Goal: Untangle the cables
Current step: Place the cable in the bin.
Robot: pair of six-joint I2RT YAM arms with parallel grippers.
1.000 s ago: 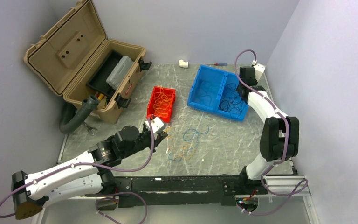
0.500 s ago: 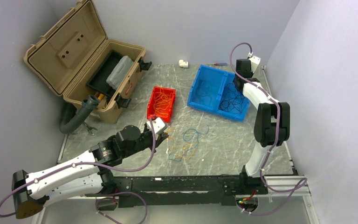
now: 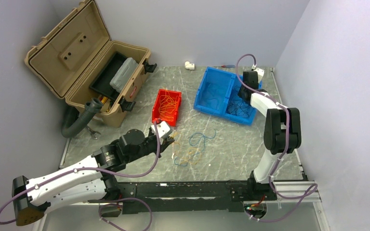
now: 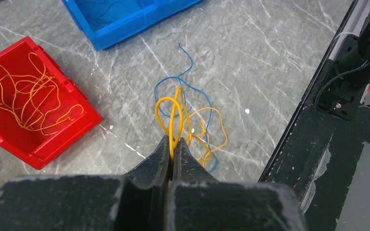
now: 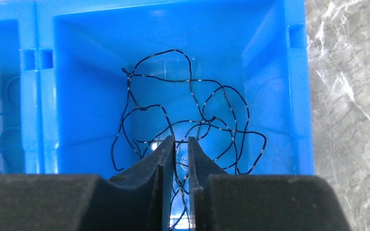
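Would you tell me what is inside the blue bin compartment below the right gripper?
A loose tangle of black cables lies in the blue bin. The right gripper covers the compartment's far part from above, but the near part is in view.

White arms (image 3: 65,180), black joints (image 3: 280,130) (trailing purple cables (image 3: 158,147))

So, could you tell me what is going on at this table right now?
Two arms seem to be sorting tangled cables by colour. The left tool is shut on a yellow cable, part of a loose yellow and blue tangle on the table. The right tool hangs over the blue bin's right compartment, where the black cables lie, its jaws slightly apart. The red bin holds yellow-orange cables.
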